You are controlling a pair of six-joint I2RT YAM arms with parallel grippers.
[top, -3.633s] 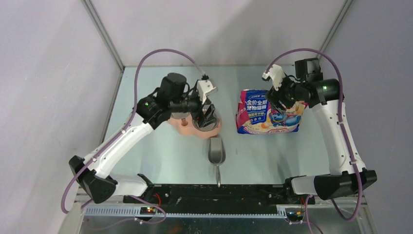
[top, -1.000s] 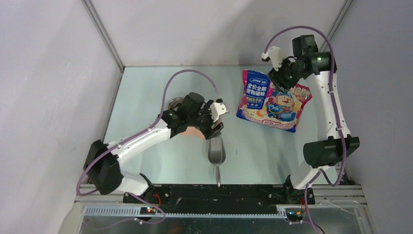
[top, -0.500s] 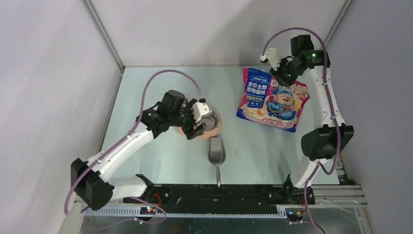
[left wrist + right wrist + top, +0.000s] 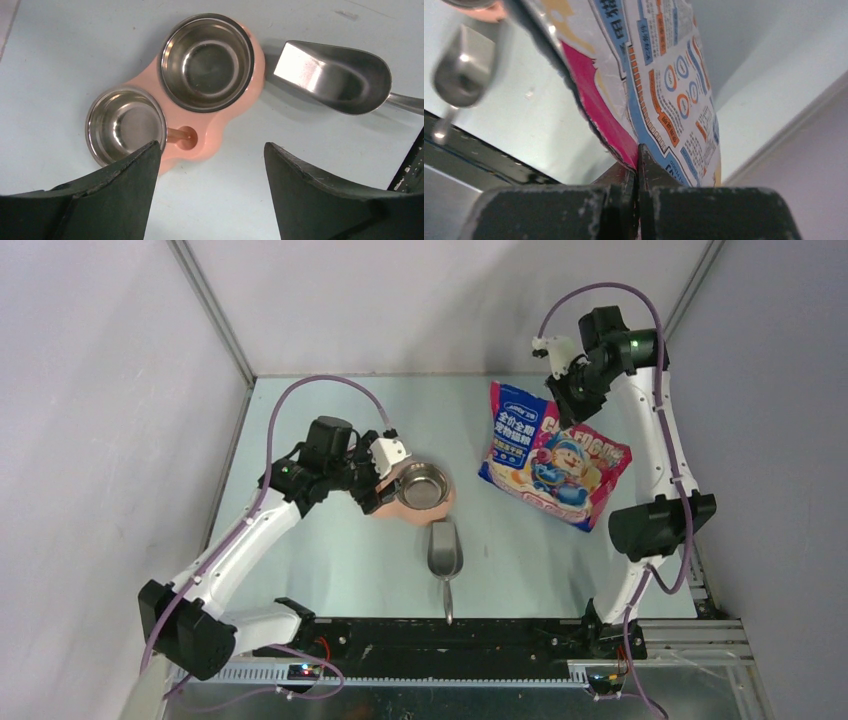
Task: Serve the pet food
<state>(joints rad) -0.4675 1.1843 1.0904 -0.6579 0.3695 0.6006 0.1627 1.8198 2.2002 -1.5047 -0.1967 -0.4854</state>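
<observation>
With the right gripper (image 4: 638, 152) pinching the edge of the cat-food bag (image 4: 550, 455) right of the pink feeder (image 4: 235, 97) and the left gripper (image 4: 211, 146) gaping above it, the pet food, unseen and presumably bagged, is risking spilling if that thin grip slips.

The cat-food bag (image 4: 545, 465) bore white Chinese characters, 全价全期宠物猫粮, on a blue panel, beside pink lettering resembling "CAT FOOD". Fine print on its back was too blurred to read.
</observation>
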